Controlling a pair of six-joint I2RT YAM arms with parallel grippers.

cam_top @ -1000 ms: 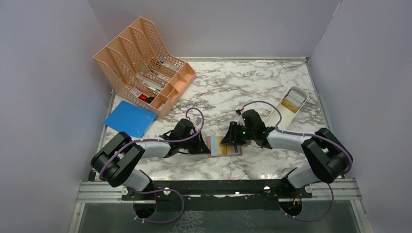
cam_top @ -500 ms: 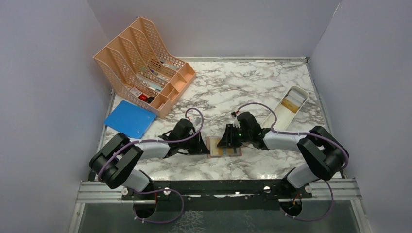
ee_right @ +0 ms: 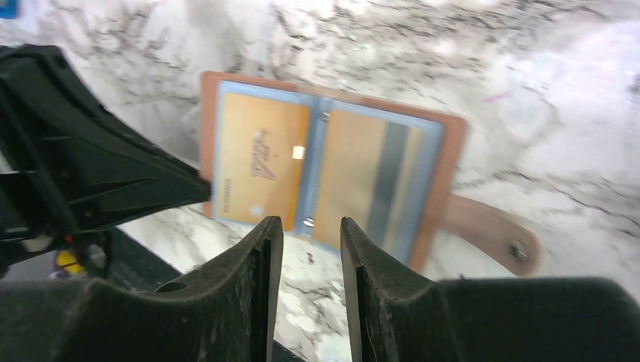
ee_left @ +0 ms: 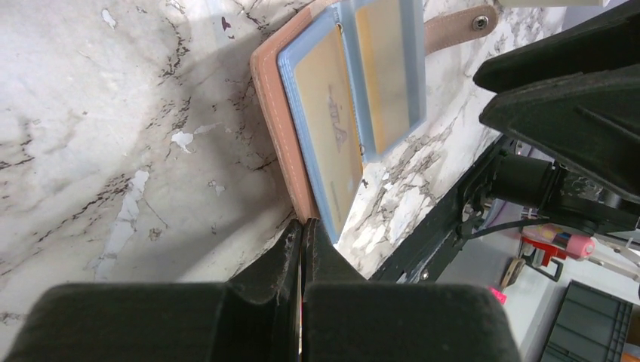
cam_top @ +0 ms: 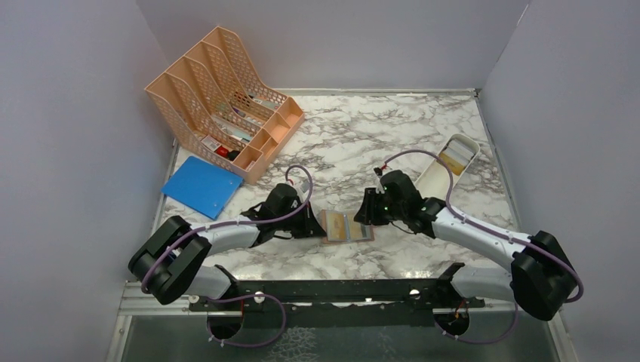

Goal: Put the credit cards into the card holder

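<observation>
Marble (cam_top: 362,136), card holder (cam_top: 347,227) between end effectors (cam_top: 321,226) (cam_top: 364,219)

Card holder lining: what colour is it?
Light blue lining; right wrist view shows it best.

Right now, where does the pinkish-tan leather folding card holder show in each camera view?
Top external: the pinkish-tan leather folding card holder lies open at lower centre.
Left wrist: upper centre, tilted.
Right wrist: centre of the picture.
Shared landmark: the yellow-gold plastic card in one pocket, visible in all three.
</observation>
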